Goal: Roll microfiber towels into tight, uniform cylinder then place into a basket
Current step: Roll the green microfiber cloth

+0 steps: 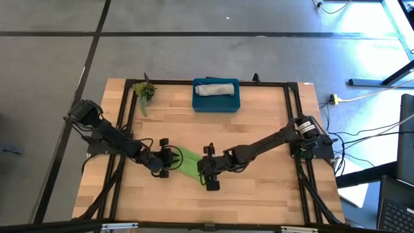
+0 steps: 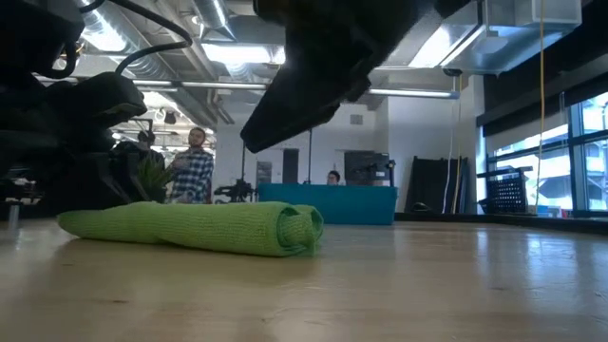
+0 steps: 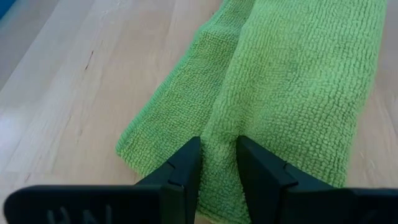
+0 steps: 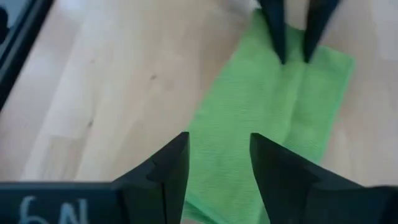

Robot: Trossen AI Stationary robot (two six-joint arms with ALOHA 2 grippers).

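The lime green towel [image 1: 187,162] lies on the table's near middle as a long folded strip, with a rolled-up end [image 2: 296,228] showing in the low view. My left gripper [image 1: 172,158] is at the towel's left end, shut on it. My right gripper [image 4: 217,146] is open and hovers over the towel's right end [image 4: 249,180], touching nothing. The light grey towel [image 1: 215,88] lies rolled inside the teal-blue basket [image 1: 217,105] at the far middle of the table. My left gripper pinches a raised lengthwise fold of the green towel [image 3: 219,134] between its two fingers, close to the towel's left end. The fingers [image 3: 186,163] slant down from the table's left and lie along the strip. The towel rests on the table.
A small green plant sprig [image 1: 145,92] lies at the far left of the table. The black frame rails [image 1: 292,116] run along the table's sides. Bare wood [image 1: 259,200] lies near the front edge. People show in the room beyond the table [image 2: 195,166].
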